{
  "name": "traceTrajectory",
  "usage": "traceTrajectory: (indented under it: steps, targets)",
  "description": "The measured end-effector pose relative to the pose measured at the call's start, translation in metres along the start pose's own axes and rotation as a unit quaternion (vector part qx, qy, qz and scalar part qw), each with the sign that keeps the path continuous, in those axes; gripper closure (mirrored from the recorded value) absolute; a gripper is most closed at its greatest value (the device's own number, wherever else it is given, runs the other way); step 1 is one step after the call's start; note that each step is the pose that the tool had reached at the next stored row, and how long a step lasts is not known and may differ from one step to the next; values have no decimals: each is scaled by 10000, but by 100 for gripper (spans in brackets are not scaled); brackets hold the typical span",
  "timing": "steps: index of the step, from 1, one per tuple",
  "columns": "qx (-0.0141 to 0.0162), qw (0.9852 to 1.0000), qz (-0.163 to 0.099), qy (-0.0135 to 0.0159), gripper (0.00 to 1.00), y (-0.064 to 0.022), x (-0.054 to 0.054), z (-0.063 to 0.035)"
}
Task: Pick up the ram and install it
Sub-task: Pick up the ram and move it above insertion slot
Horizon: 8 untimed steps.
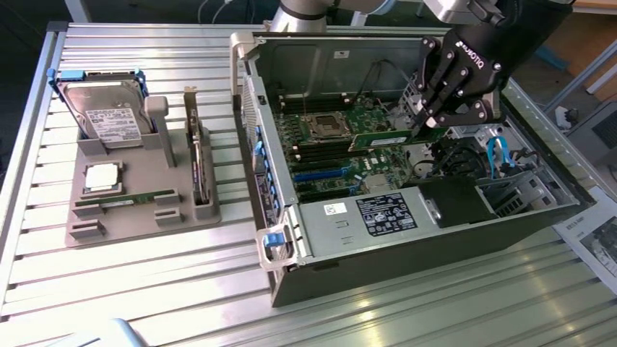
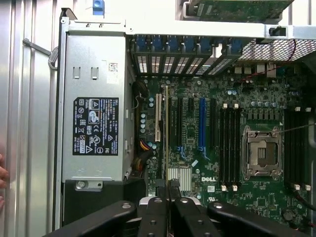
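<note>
The ram [image 1: 391, 137] is a long green stick held level above the motherboard [image 1: 333, 155] inside the open computer case [image 1: 405, 238]. My black gripper [image 1: 438, 119] is shut on its end nearest the exterior view's right. In the wrist view my gripper [image 2: 168, 210] has its fingers [image 2: 153, 217] pressed together on the ram [image 2: 166, 128], which shows edge-on as a thin strip reaching out over the board. The black memory slots [image 2: 229, 148] lie off to one side of the stick, beside the processor socket [image 2: 260, 150]. The stick hangs clear of the board.
A grey holder [image 1: 144, 210] at the exterior view's left carries a hard drive [image 1: 106, 108], a square silver chip [image 1: 101, 177], a dark expansion card [image 1: 198, 155] and a green strip [image 1: 135, 196]. The power supply [image 2: 94, 128] and cables [image 1: 496, 155] crowd the case. A hand's fingertips [image 2: 2, 177] show outside it.
</note>
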State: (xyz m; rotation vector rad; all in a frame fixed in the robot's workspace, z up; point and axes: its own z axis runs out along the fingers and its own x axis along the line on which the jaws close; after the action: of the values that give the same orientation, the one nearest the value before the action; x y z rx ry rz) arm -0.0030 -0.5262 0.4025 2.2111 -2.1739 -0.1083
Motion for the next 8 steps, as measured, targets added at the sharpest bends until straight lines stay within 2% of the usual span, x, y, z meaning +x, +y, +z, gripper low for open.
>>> traceTrajectory:
  steps: [3,4,5,7,8]
  targets:
    - [6,10000,0,0,88,3,0,0]
    - [22,10000,0,0,88,9,-1,1]
    - [43,10000,-1,1,88,15,-2,1]
    - [110,9999,-3,3,88,37,-6,2]
    - [162,9999,-4,3,88,53,-9,4]
